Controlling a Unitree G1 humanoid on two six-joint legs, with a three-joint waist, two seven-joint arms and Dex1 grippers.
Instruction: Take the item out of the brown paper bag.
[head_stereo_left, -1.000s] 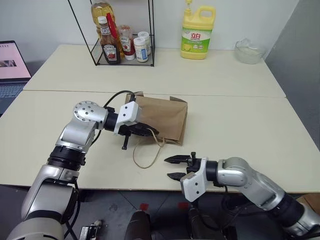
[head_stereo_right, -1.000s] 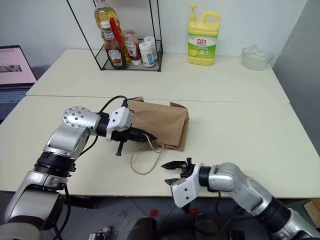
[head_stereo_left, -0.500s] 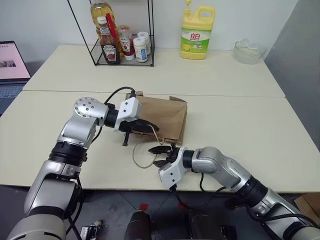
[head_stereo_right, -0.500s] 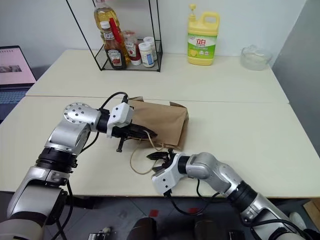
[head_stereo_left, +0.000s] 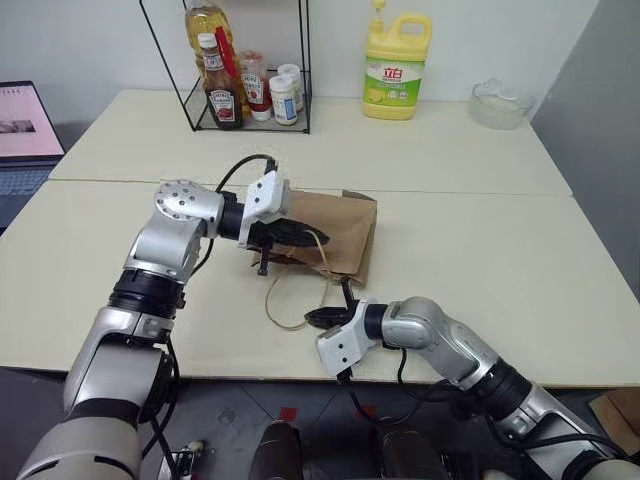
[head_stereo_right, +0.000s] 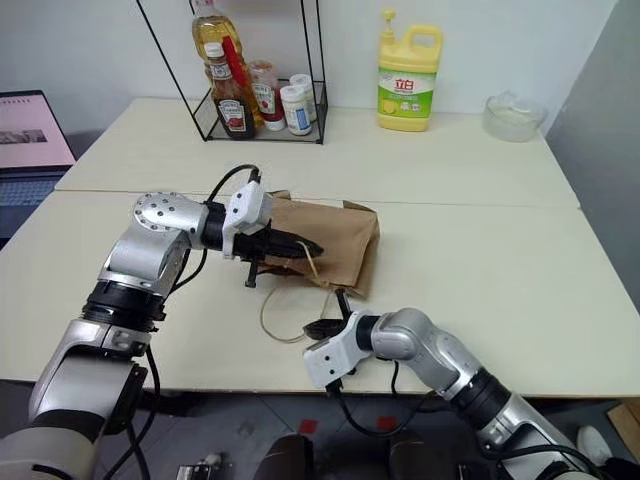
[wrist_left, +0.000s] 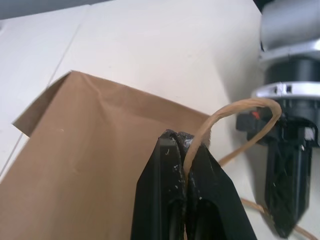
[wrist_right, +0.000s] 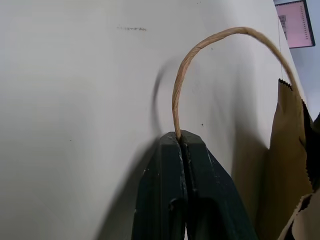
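- The bag (head_stereo_left: 335, 235) lay flat on the table (head_stereo_left: 500, 260), its mouth facing the robot; the item could not be seen
- The left arm reached in from the left, elbow bent, wrist turned so the left gripper (head_stereo_left: 315, 238) pointed right and slightly down over the bag's mouth
- Its fingers (wrist_left: 170, 195) were clamped on the upper handle (wrist_left: 235, 112), lifting it clear of the paper
- The right arm came across low from the right, forearm just over the table's near edge, the right gripper (head_stereo_left: 318, 318) pointing left
- Its fingers (wrist_right: 172, 185) were pinched together on the lower handle (wrist_right: 220, 37), which looped over the tabletop
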